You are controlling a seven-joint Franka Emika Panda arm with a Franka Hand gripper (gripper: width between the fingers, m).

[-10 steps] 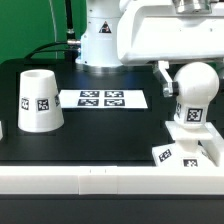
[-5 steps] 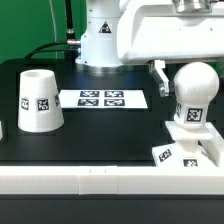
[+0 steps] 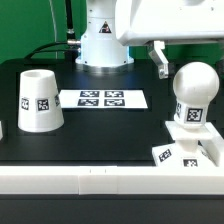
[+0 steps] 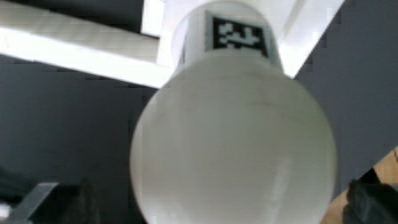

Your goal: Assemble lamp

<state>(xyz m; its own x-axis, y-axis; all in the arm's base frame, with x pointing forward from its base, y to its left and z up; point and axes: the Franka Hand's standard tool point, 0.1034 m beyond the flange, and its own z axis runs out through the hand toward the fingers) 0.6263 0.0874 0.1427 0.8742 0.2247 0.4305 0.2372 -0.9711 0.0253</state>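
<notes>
The white rounded bulb (image 3: 194, 92) stands upright on the flat square base (image 3: 178, 152) at the exterior view's right, a tag on its neck. The tapered shade (image 3: 39, 100) stands on the black table at the exterior view's left, its narrower end up. My gripper (image 3: 187, 55) hangs around the bulb's upper part, open and empty; one light grey finger (image 3: 158, 58) shows to the exterior view's left of the bulb's top. In the wrist view the bulb (image 4: 231, 140) fills the picture, with my gripper (image 4: 210, 205) spread wide and a finger (image 4: 43, 200) clear of its side.
The marker board (image 3: 103, 99) lies flat between the shade and the bulb. The robot's white body (image 3: 100, 40) stands behind it. A white rail (image 3: 100, 182) runs along the table's front edge.
My gripper has risen a little, still around the bulb's upper part, and is apart from it. The bulb stays upright on the base. The shade has not moved.
</notes>
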